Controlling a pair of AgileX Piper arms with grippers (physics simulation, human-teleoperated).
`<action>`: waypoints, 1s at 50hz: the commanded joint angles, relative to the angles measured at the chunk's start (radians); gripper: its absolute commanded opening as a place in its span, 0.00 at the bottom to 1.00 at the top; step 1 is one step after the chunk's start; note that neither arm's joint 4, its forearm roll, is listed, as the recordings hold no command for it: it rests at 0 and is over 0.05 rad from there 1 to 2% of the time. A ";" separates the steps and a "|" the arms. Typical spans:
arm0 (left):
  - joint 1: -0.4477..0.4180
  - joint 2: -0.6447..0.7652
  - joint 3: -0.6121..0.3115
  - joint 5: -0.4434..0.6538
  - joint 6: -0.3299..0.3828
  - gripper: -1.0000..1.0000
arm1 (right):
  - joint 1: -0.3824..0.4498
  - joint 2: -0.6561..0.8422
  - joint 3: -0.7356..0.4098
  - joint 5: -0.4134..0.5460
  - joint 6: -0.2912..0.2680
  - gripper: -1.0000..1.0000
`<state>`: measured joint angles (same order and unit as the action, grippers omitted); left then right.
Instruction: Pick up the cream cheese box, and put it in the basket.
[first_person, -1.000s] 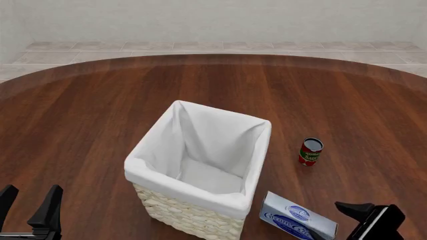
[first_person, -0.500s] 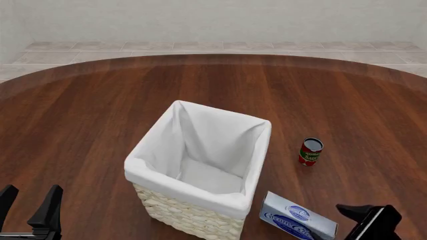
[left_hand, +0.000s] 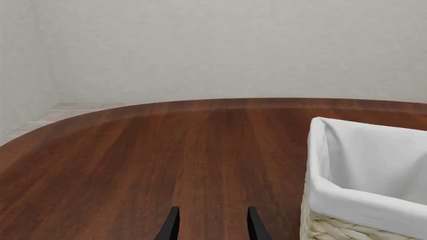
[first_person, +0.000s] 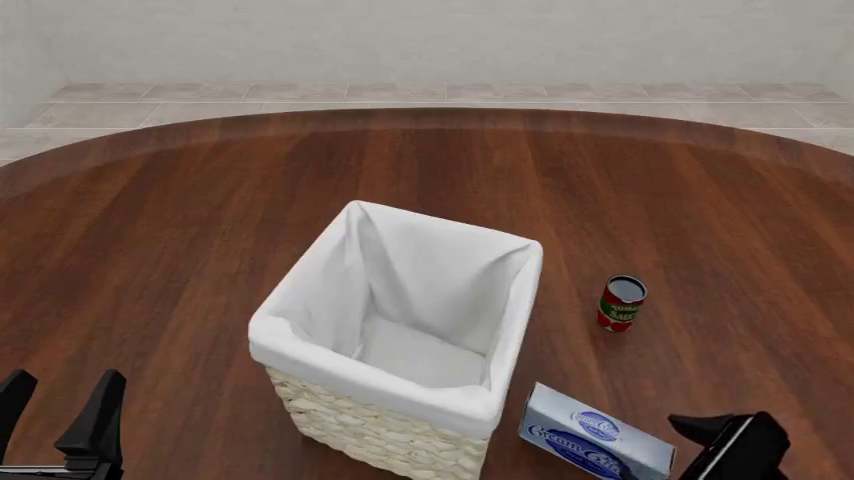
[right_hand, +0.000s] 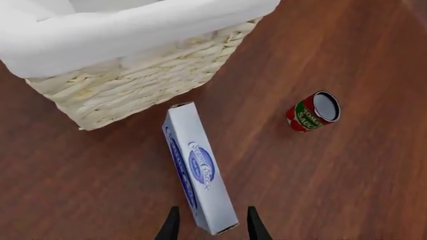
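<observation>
Lying flat on the wooden surface (first_person: 187, 230), the cream cheese box (first_person: 594, 432) sat just beside the basket's (first_person: 310, 318) near corner, not yet picked up. The right hand (right_hand: 209, 226) hovered over the box's near end with fingers spread, holding nothing; the approach appeared under way, with lowering and closing likely next. The white-lined basket looked empty. A red can (first_person: 621, 302) stood apart. The left hand (left_hand: 209, 226) was released, idle.
</observation>
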<state>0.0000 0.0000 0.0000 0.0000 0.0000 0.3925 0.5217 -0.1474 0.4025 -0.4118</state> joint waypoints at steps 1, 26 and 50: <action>0.000 0.000 0.000 0.000 0.000 1.00 | -0.012 0.030 0.024 -0.036 -0.004 1.00; 0.000 0.000 0.000 0.000 0.000 1.00 | -0.036 0.107 0.079 -0.140 -0.006 1.00; 0.000 0.000 0.000 0.000 0.000 1.00 | -0.066 0.163 0.129 -0.220 -0.016 1.00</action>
<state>0.0000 0.0000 0.0000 0.0000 0.0000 0.3388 0.6575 -0.0387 0.2139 -0.4185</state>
